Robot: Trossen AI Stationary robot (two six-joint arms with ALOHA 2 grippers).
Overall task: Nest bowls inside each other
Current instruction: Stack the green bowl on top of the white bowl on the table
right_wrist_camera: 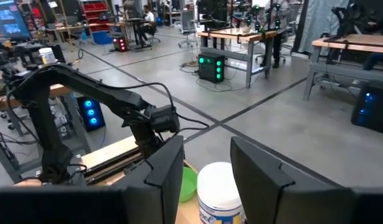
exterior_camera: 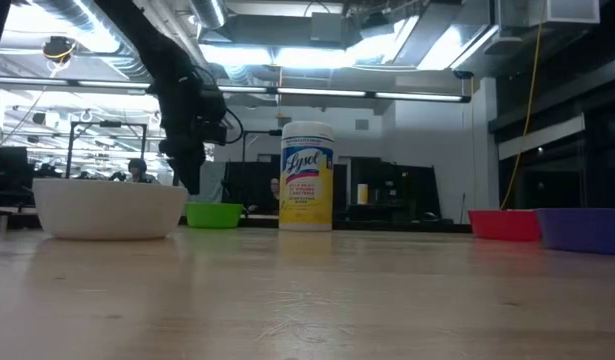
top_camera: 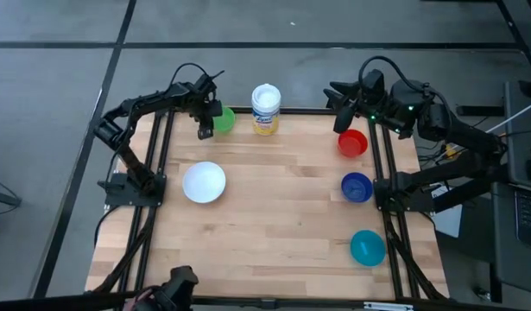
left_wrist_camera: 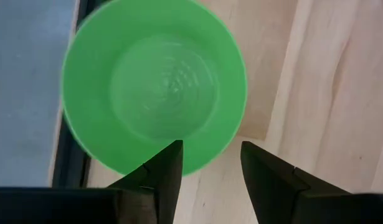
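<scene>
Green bowl (left_wrist_camera: 151,87), left gripper (left_wrist_camera: 210,171) open above

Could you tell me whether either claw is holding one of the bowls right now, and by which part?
Nothing is held. The left claw hangs open over the green bowl's rim without gripping it; the right claw is open in the air near the red bowl.

Premises are a large open robotics laboratory or industrial workshop. Evidence: polished grey concrete floor (right_wrist_camera: 266,118) with marked lines; exposed ceiling ducting (exterior_camera: 287,70) and strip lighting; workbenches (right_wrist_camera: 241,43) carrying equipment; computer units with green and blue indicator lights (right_wrist_camera: 211,67); persons at distant benches; a wooden test table (top_camera: 274,216) on black framing.
</scene>
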